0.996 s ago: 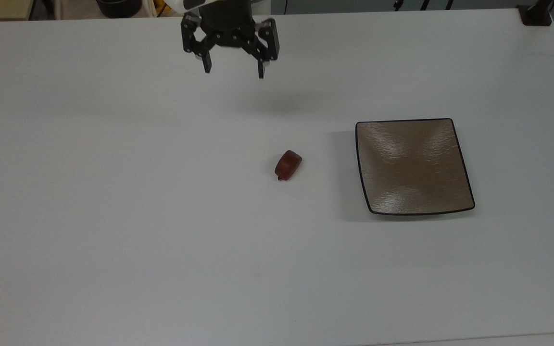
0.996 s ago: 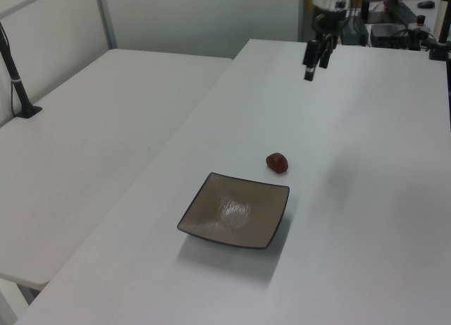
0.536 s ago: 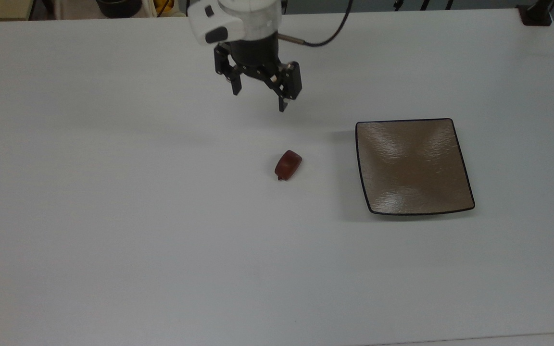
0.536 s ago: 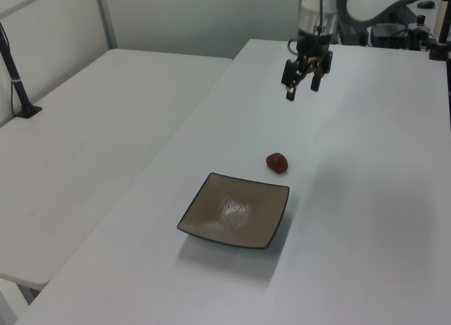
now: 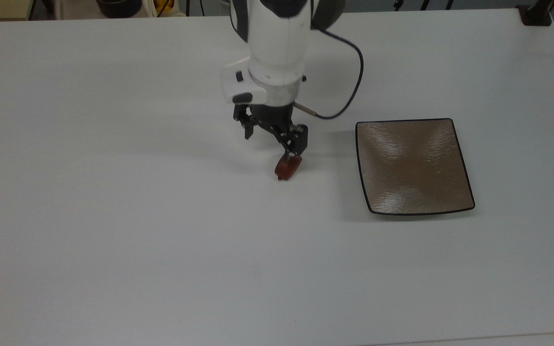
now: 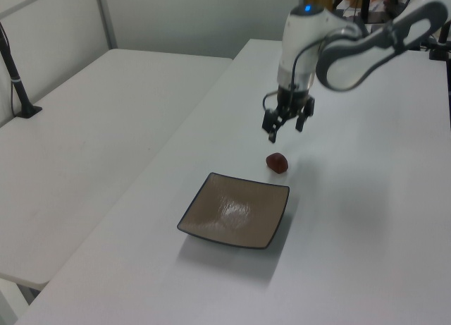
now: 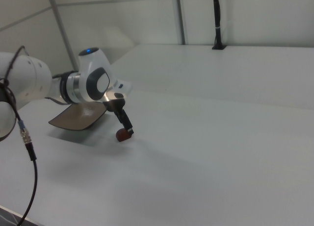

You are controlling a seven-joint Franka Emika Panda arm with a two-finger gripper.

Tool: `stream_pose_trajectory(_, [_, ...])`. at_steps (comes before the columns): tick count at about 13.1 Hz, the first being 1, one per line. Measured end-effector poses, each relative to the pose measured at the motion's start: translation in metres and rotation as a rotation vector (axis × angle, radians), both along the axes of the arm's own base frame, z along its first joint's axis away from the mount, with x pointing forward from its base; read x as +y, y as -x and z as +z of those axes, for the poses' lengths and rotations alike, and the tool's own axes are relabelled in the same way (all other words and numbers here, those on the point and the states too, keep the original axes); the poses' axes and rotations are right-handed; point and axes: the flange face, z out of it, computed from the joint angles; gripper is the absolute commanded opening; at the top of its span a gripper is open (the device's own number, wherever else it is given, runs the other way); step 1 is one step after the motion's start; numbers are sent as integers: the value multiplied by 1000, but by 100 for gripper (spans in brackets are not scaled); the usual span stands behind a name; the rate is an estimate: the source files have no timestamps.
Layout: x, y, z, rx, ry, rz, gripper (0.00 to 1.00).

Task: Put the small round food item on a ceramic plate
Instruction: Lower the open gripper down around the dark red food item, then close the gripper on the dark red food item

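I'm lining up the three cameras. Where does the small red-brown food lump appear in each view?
Top view: the lump lies near centre, left of the plate, under the tool.
Left view: the lump lies just above the plate's upper right corner.
Right view: the lump lies left of centre, right of the plate.
Shared landmark: the plate.

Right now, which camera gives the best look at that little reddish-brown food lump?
The left view: the food lump lies fully uncovered beyond the plate, the gripper above it. In the top view a finger covers its upper edge. In the right view a finger overlaps it.
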Motion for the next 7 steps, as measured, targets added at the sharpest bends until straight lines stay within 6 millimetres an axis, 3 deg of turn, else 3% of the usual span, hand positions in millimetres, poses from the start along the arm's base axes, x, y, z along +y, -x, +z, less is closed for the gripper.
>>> stream_pose_trajectory(1, [10, -3, -20, -8, 11, -7, 100])
stream_pose_trajectory(3, [18, -12, -41, -5, 13, -26, 100])
stream_pose_trajectory(7, [22, -22, -44, -15, 4, -41, 100])
